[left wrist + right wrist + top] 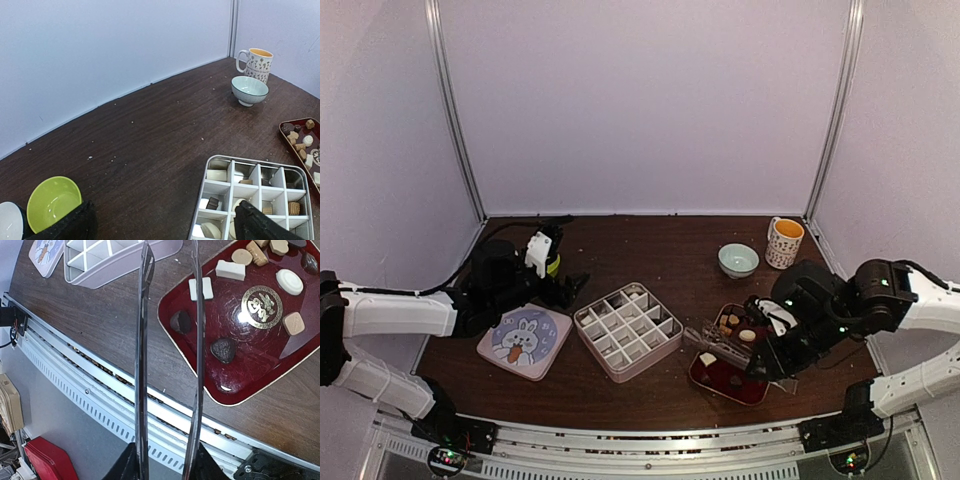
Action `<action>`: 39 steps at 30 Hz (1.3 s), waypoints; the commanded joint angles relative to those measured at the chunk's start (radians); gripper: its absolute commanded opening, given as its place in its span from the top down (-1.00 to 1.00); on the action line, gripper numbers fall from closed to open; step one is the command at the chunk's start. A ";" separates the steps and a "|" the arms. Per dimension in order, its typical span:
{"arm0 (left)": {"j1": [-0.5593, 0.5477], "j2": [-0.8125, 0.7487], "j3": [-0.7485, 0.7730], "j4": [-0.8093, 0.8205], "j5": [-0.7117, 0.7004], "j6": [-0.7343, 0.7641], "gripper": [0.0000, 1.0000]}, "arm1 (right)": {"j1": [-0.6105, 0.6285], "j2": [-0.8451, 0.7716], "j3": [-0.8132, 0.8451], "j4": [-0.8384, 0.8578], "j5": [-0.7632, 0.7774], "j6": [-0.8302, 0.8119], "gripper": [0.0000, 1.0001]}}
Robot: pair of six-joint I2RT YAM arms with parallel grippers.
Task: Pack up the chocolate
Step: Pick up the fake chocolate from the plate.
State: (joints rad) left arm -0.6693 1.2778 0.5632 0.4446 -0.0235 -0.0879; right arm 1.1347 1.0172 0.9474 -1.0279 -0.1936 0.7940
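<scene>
My right claw (pixel 162 460) is clamped on a pair of tongs (pixel 142 340), whose blades stand apart (nothing pinched). The chocolate (pixel 231 270) lies beneath and right of the blades, on the red tray (pixel 260 360). My left claw (pixel 164 220) is spread wide, and more pieces sit in the divided box (pixel 250 176) by its right finger.

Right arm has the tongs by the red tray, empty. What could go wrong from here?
1. The tongs in the right gripper are thin, smooth blades; a rounded dark chocolate could slip out on the glossy red tray.
2. That tray sits near the front edge of the table; a dropped piece might roll into the slotted rail.
3. The divided box has narrow cells, some already filled; a release could catch a divider.
</scene>
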 commanded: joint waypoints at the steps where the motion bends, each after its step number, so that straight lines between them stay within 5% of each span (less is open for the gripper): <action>1: -0.004 0.003 0.022 0.033 -0.003 0.005 -0.95 | 0.004 -0.033 -0.038 -0.031 -0.030 0.038 0.35; 39: -0.004 0.005 0.024 0.029 -0.004 0.006 -0.95 | -0.006 0.060 -0.066 -0.052 -0.004 -0.018 0.37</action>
State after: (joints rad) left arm -0.6693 1.2778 0.5632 0.4442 -0.0231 -0.0879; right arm 1.1336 1.0634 0.8577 -1.0962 -0.2272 0.7982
